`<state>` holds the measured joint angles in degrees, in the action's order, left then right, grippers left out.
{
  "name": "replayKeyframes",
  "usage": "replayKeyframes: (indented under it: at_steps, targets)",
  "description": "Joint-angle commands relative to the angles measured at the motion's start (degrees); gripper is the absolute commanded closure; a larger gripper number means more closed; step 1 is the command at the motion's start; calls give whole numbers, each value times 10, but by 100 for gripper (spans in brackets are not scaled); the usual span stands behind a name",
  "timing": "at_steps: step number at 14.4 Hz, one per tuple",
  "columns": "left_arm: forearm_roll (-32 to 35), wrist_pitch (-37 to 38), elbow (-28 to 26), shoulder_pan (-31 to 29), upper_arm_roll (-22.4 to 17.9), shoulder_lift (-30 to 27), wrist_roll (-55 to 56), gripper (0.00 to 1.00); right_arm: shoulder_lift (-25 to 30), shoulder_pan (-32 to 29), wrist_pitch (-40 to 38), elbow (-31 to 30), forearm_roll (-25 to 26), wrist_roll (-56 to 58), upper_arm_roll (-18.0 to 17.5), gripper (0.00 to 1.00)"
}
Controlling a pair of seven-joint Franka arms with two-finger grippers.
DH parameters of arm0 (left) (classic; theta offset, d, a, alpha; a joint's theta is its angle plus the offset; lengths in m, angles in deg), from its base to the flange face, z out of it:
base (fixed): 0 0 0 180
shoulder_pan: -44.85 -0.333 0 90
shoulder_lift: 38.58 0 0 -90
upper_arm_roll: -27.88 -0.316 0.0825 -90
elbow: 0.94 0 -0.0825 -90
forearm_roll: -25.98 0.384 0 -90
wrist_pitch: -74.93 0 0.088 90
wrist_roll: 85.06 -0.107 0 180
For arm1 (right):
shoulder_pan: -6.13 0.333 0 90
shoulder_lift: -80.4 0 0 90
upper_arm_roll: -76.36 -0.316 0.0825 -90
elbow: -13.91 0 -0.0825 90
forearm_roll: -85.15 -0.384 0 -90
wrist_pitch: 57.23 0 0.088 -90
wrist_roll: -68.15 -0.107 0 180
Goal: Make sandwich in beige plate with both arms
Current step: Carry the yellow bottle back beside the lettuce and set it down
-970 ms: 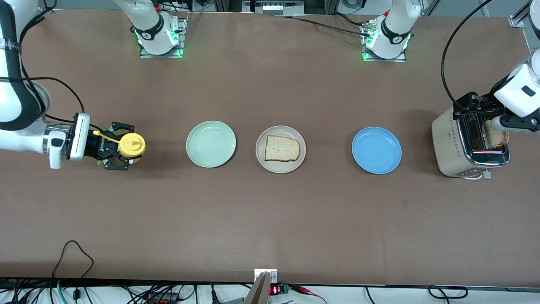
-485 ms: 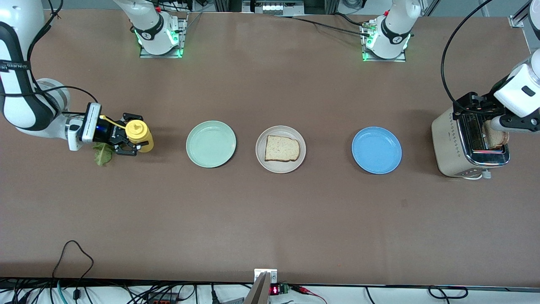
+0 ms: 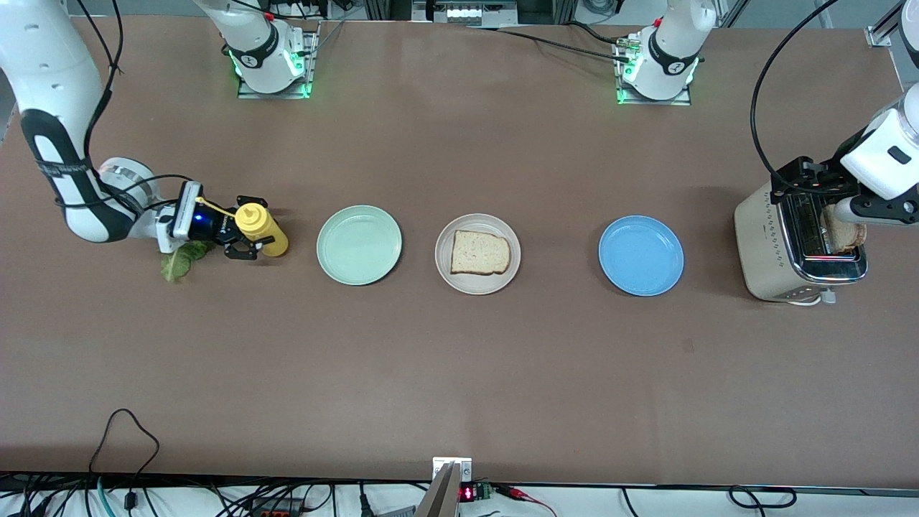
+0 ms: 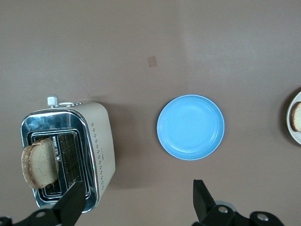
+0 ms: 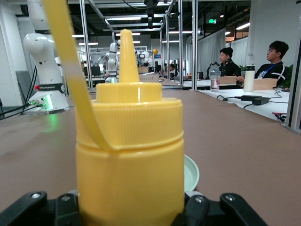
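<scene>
Three round plates sit in a row across the middle of the brown tabletop (image 3: 459, 373): a mint green plate (image 3: 359, 245) toward the right arm's end, a plain beige plate (image 3: 477, 253) in the centre, and a blue plate (image 3: 640, 255) toward the left arm's end. One light brown bread slice with a darker crust (image 3: 480, 253) lies flat on the beige plate. One second bread slice (image 4: 38, 162) stands up out of a slot of the single cream and chrome toaster (image 3: 800, 246) at the left arm's end of the tabletop. One ruffled green lettuce leaf (image 3: 179, 261) lies on the tabletop at the right arm's end, well apart from the beige plate. Two white arms are in view. The right end effector (image 3: 248, 238), just above the lettuce leaf and beside the mint green plate, is pinching one yellow squeeze bottle with a pointed nozzle (image 5: 129, 150), which is held upright above the tabletop. The left end effector (image 4: 136, 200) hangs over the toaster with its black fingers (image 4: 200, 200) spread wide and nothing between them.
</scene>
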<state>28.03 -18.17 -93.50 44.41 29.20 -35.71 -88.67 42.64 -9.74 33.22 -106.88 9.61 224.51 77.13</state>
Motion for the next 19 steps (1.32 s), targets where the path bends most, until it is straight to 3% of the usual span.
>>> replayKeyframes:
  at_steps: [1, 2, 3, 5, 10, 19]
  targets:
    - [-3, -2, -8, 4, -6, -8, -12, 0, -14, -18, -25, 4, -13, 39, -10, 58]
    - [-4, -2, -8, 4, -6, -8, -12, 0, -15, -18, -25, 4, -13, 39, -10, 55]
    - [-4, -2, -8, 4, -6, -8, -12, 0, -15, -18, -25, 4, -13, 39, -10, 41]
    - [-4, -2, -8, 4, -6, -8, -13, 0, -16, -18, -25, 6, -13, 38, -10, 0]
    - [-3, -2, -8, 4, -6, -8, -15, 0, -9, -31, -25, 40, 5, -12, -5, 0]
    - [-4, 1, -8, 1, -7, -8, -17, 0, 42, -36, -23, 90, 150, -129, 70, 0]
